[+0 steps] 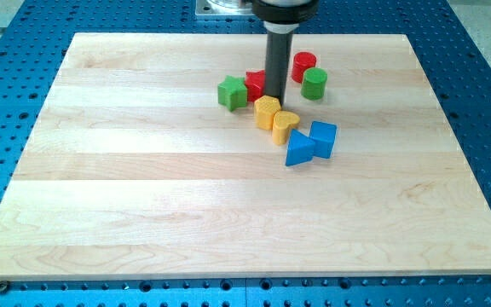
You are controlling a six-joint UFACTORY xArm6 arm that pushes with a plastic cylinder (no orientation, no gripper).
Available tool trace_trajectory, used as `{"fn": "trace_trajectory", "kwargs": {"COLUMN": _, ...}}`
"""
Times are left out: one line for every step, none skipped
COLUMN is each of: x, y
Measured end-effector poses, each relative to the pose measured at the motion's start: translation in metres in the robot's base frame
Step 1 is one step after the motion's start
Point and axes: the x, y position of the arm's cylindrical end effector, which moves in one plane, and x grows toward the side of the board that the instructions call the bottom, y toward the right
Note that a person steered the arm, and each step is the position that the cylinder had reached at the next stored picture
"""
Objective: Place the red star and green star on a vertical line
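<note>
Camera view looks down on a pale wooden counter point(143, 196) that sits on a blue metal base full of small holes point(476, 77). No box, bowl or tray is on the counter; the blocks lie straight on the wood, all bunched near the view's top, a bit right of the middle.

The green star point(232, 92) is bright green with short chunky points. The red star point(255, 84) is just to its right, touching it or very nearly. They sit side by side. The dark rod hides the red star's right edge.

The arm has no gripper, so nothing is grasped. My tip point(277, 96) comes down just right of the red star and just above the yellow hexagon block point(267, 112).

A yellow heart block point(285, 126) leans against the hexagon's lower right. Farther right are a blue triangle block point(298, 149) and a blue cube point(323, 138), touching. A red cylinder point(303, 65) and a green cylinder point(314, 83) stand close together right of the rod.
</note>
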Motion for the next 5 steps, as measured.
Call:
{"fn": "trace_trajectory", "kwargs": {"x": -0.021, "y": -0.036}}
{"fn": "trace_trajectory", "kwargs": {"x": -0.038, "y": -0.049}}
{"fn": "trace_trajectory", "kwargs": {"x": -0.048, "y": -0.041}}
{"fn": "trace_trajectory", "kwargs": {"x": -0.068, "y": -0.036}}
{"fn": "trace_trajectory", "kwargs": {"x": -0.07, "y": -0.036}}
